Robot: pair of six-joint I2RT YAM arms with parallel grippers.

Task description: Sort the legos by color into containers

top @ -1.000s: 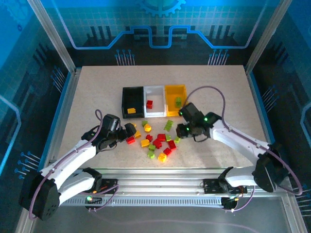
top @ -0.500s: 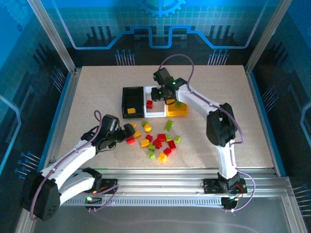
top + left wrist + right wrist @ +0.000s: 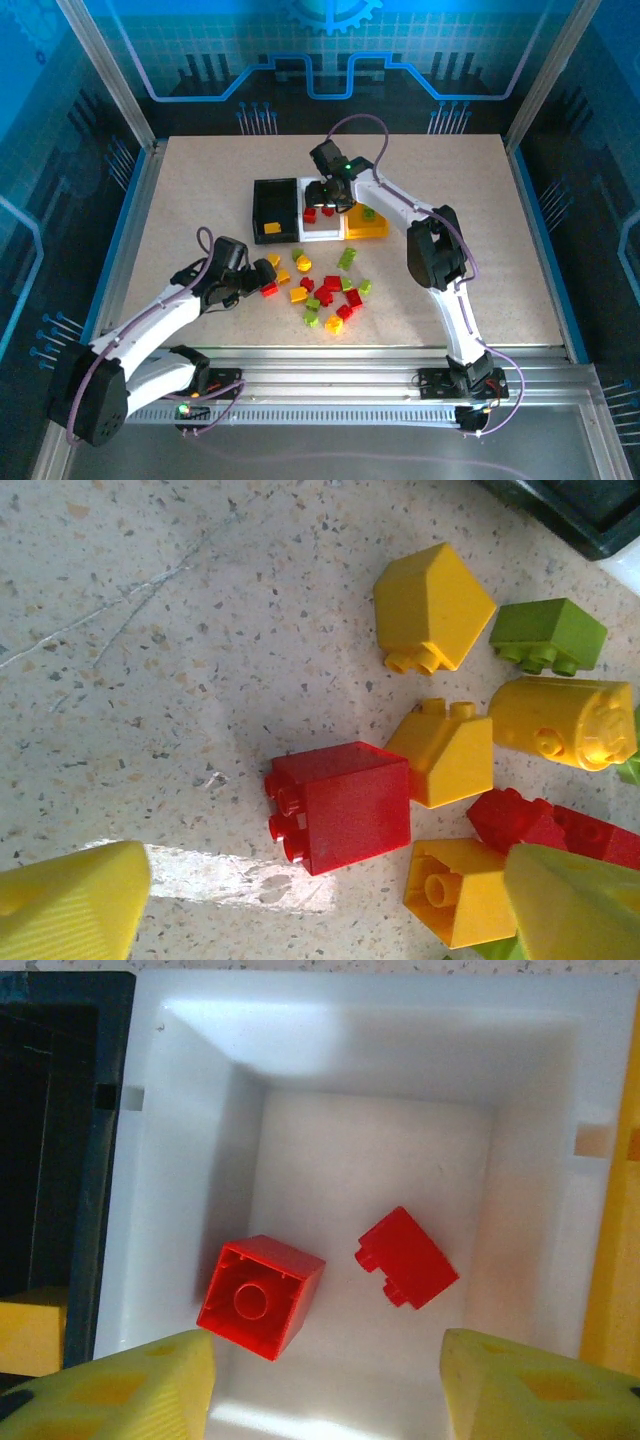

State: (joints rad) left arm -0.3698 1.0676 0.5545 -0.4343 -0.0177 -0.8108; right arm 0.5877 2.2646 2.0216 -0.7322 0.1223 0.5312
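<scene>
Legos: 2 red bricks (image 3: 262, 1295) lie loose on the floor of the white bin (image 3: 180, 1080), straight under the right claw (image 3: 325, 1380). That claw's fingers are spread, nothing between them. Black bin (image 3: 50, 1110) is to its left with 1 yellow brick (image 3: 30, 1330) inside; yellow bin (image 3: 620, 1210) is to its right. Both touch the white one.

Left claw (image 3: 320, 910) is low over the counter (image 3: 150, 630), fingers spread wide and holding nothing. 1 red brick (image 3: 345, 805) sits just ahead, between the fingertips. Loose pile (image 3: 325, 295) of yellow, green and red pieces crowds beyond and to its right.
</scene>
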